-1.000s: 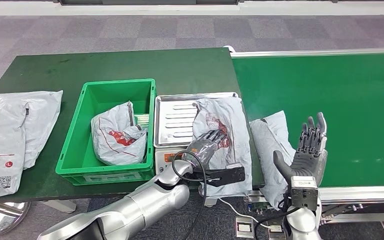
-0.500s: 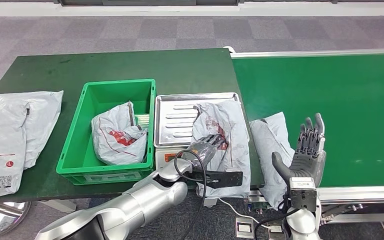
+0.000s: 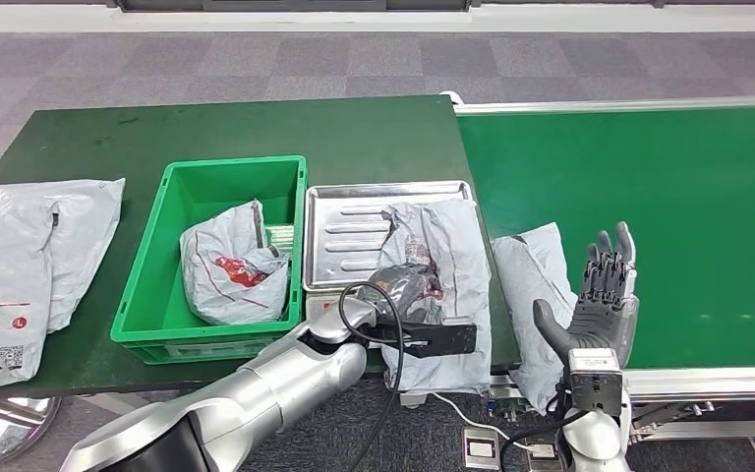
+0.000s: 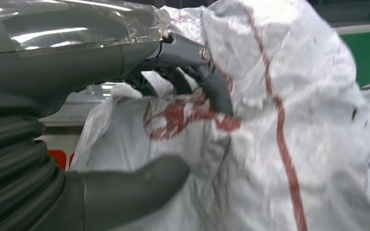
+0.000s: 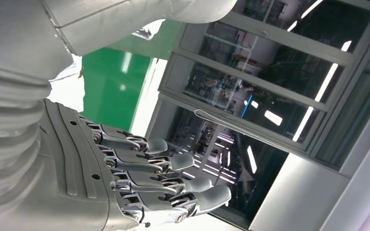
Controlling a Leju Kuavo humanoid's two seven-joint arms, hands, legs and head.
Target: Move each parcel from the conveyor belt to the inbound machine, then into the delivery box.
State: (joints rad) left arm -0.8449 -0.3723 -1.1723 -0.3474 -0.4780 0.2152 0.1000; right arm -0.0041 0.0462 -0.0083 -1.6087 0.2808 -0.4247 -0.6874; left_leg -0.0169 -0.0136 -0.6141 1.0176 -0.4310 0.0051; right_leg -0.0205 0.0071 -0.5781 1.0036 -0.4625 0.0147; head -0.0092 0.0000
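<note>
Lowered, left hand (image 3: 403, 292) grips parcel (image 3: 442, 265) beside green bin (image 3: 147, 295); right hand (image 3: 605, 295) spread.

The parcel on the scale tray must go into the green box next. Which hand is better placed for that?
Left. The left hand already grips the parcel on the tray, beside the green box. The right hand is raised open over the belt, farther away.

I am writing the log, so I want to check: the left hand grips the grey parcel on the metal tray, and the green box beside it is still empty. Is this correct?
Not quite. The left hand does grip the grey parcel on the metal tray, but the green box is not empty: the head view shows another crumpled parcel lying inside it.
</note>
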